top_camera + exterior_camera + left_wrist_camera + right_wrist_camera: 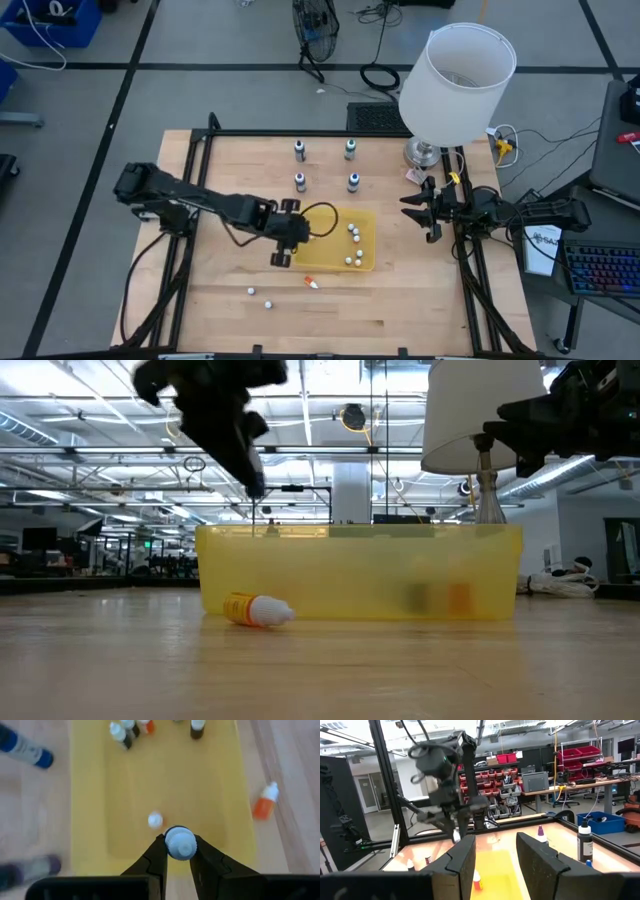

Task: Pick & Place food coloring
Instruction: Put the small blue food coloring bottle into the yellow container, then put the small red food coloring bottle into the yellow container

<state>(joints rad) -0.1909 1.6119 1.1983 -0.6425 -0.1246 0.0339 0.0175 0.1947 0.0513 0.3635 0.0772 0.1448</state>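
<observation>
Food coloring bottles (354, 232) sit in the yellow tray (368, 262), several pale caps clustered at the end away from the left gripper (290, 232), which hangs over the tray's near edge. One orange bottle (311, 283) lies on the table just outside the tray. The right gripper (425, 211) waits well off beyond the tray's far side, its fingers apart around nothing.

From table height, the orange bottle (258, 610) lies on its side just in front of the tray wall (360, 572), below the left gripper.

Through the left wrist camera, the fingers (155, 860) are pinched on a pale-capped bottle (180, 842) above the tray floor (150, 780); three or four more bottles (124, 732) stand at the far end.

The right wrist camera shows its own fingers (462, 862) parted, the left arm (447, 775) beyond.
</observation>
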